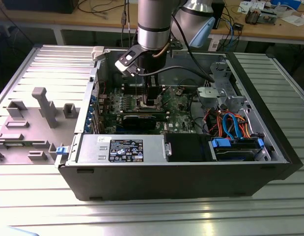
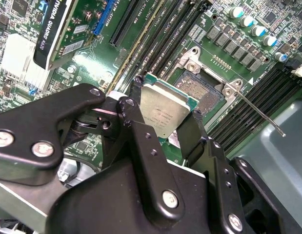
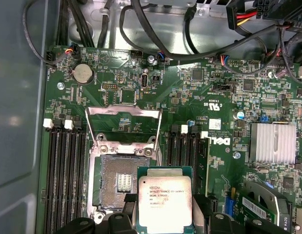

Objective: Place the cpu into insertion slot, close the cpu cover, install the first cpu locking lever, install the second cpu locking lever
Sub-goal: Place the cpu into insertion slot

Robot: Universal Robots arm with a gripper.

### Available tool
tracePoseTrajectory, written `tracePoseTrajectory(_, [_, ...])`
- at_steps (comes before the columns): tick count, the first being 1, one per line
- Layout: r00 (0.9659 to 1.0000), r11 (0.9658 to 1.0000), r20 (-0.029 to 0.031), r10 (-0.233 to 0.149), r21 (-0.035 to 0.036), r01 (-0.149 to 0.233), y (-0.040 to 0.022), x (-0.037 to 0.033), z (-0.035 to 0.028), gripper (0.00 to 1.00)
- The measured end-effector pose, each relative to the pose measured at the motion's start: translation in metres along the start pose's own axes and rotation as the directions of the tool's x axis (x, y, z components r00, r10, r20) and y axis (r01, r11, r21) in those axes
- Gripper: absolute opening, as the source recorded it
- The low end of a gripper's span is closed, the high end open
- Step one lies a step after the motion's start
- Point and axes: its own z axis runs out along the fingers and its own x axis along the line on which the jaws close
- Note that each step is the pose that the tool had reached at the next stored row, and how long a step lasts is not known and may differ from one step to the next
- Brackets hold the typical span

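Here the gripper (image 2: 165, 113) is clamped on the cpu (image 2: 160, 105), one black finger (image 2: 135, 95) on each of two opposite edges, so that the chip's silvery top face shows between them in both wrist views. In the exterior view the arm reaches down into the open computer case (image 1: 191, 172), with the gripper low over the green motherboard (image 1: 179, 105). The cpu hangs above the board, not yet seated. In the first wrist view it covers one corner of the insertion slot (image 3: 116, 183) rather than sitting squarely over it. The slot lies open, its dark middle bare. The cpu cover (image 3: 122, 111) is swung up off the slot at its far side. A thin locking lever (image 2: 260, 114) juts out from the slot's rim across the memory slots (image 2: 248, 109).
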Motion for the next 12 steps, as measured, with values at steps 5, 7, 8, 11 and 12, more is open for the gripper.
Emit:
tracePoseTrajectory(5, [1.0, 1.0, -0.0001, 0.0, 0.0, 0.0, 0.0, 0.0001, 0.0011, 0.54])
tracePoseTrajectory(7, [1.0, 1.0, 0.0, 0.0, 0.0, 0.0, 0.0, 0.0001, 0.0013, 0.54])
tracePoseTrajectory(8, [1.0, 1.0, -0.0001, 0.0, 0.0, 0.0, 0.0, 0.0001, 0.0015, 0.54])
tracePoseTrajectory(11, [1.0, 1.0, 0.0001, 0.0, 0.0, 0.0, 0.0, 0.0002, 0.0028, 0.54])
tracePoseTrajectory(12, [1.0, 1.0, 0.0, 0.0, 0.0, 0.0, 0.0, 0.0003, 0.0038, 0.54])
